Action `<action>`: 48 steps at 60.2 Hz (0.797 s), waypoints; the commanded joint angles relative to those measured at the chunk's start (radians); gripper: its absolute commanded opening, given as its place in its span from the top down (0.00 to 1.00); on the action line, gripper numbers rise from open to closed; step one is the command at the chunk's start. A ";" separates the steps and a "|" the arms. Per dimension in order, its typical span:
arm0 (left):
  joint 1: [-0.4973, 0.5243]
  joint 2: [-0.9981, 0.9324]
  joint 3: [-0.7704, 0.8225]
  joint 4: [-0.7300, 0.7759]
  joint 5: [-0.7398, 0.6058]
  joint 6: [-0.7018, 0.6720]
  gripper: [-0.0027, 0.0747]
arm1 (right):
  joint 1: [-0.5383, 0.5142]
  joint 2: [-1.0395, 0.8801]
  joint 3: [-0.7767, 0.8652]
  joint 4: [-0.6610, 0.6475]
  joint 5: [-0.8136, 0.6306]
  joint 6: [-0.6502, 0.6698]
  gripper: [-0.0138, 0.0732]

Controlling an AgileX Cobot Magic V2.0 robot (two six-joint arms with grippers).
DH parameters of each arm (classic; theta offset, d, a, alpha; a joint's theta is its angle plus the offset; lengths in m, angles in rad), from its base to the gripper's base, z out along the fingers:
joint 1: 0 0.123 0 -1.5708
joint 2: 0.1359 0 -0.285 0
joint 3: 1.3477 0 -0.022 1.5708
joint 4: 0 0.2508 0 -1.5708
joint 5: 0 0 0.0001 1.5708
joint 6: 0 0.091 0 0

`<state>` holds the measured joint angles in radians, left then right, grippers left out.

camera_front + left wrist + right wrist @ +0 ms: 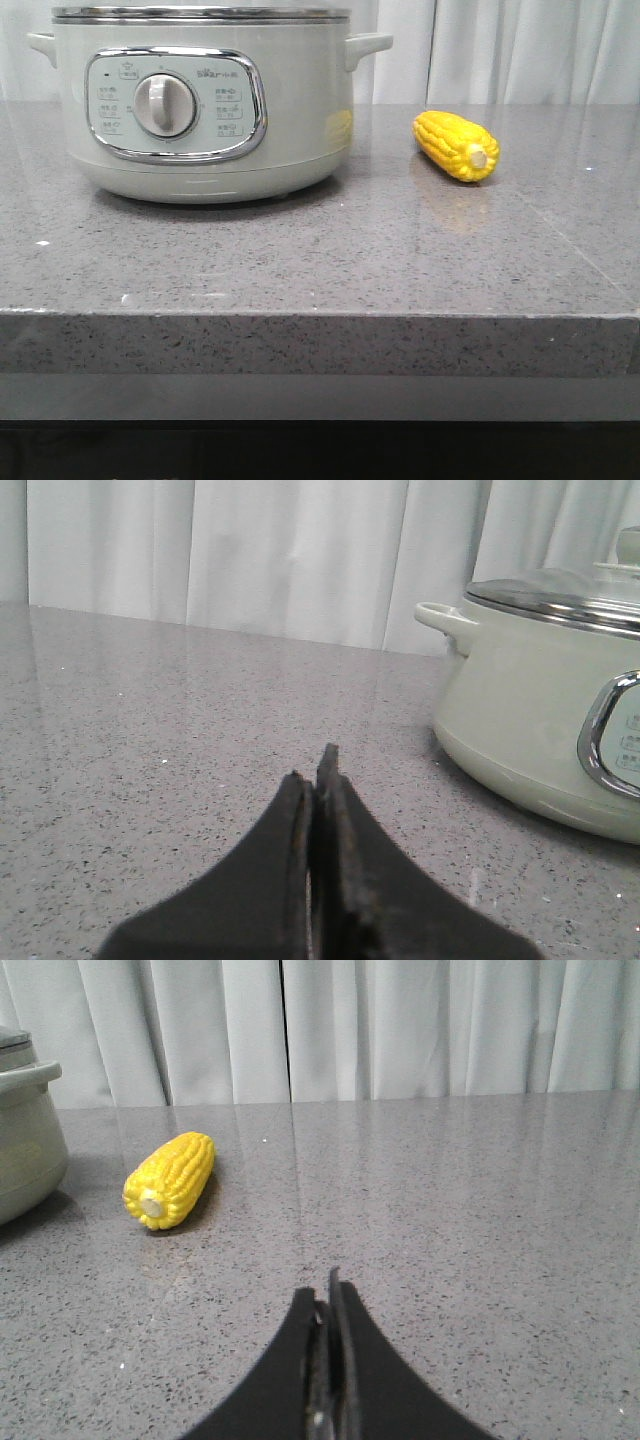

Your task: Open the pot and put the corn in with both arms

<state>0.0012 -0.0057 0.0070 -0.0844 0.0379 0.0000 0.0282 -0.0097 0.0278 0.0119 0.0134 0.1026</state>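
- Nearest thing in the front view is the edge of the grey speckled counter [320,330], and neither arm shows up in that view at all.
- Left hand [318,780]: fingers pressed together, nothing between them, sitting low over bare counter with the pot off to one side, well apart from it.
- Right hand [327,1295]: same deal, fingers closed tight on nothing, corn further out ahead and not touching.
- Pot [200,100] sits on the counter, back left in the front view, lid [560,595] on, steel rim showing.
- Its chrome-framed panel [176,104] faces the camera with a round dial [163,105] in the middle. There's a small brand mark at the top that reads something like "Bear" plus a few characters I can't make out; the little labels around the dial are too small to read.
- Corn [457,145] lies on its side to the right of the pot, near it but not touching, pale stub end pointing toward the front. You can see a yellow reflection of it on the pot's wall.
- White curtain [400,1020] right at the back.
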 commanded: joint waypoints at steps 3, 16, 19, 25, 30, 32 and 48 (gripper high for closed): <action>-0.001 -0.015 0.011 -0.008 -0.086 -0.008 0.99 | -0.007 -0.022 -0.011 -0.012 -0.082 0.001 0.92; -0.001 -0.015 0.011 -0.008 -0.086 -0.008 0.99 | -0.007 -0.022 -0.011 -0.012 -0.082 0.001 0.92; -0.001 -0.015 0.011 -0.008 -0.086 -0.008 0.99 | -0.007 -0.022 -0.011 -0.012 -0.082 0.001 0.92; -0.001 -0.015 0.011 -0.008 -0.086 -0.008 0.99 | -0.007 -0.022 -0.011 -0.012 -0.082 0.001 0.92; -0.001 -0.015 0.011 -0.008 -0.086 -0.008 0.99 | -0.007 -0.022 -0.011 -0.012 -0.082 0.001 0.92; -0.001 -0.015 0.011 -0.008 -0.086 -0.008 0.99 | -0.007 -0.022 -0.011 -0.012 -0.082 0.001 0.92; -0.001 -0.015 0.008 -0.003 -0.126 -0.008 0.99 | -0.007 -0.021 -0.013 -0.012 -0.103 0.001 0.92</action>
<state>0.0012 -0.0057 0.0070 -0.0844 0.0249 0.0000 0.0282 -0.0097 0.0278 0.0119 0.0093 0.1026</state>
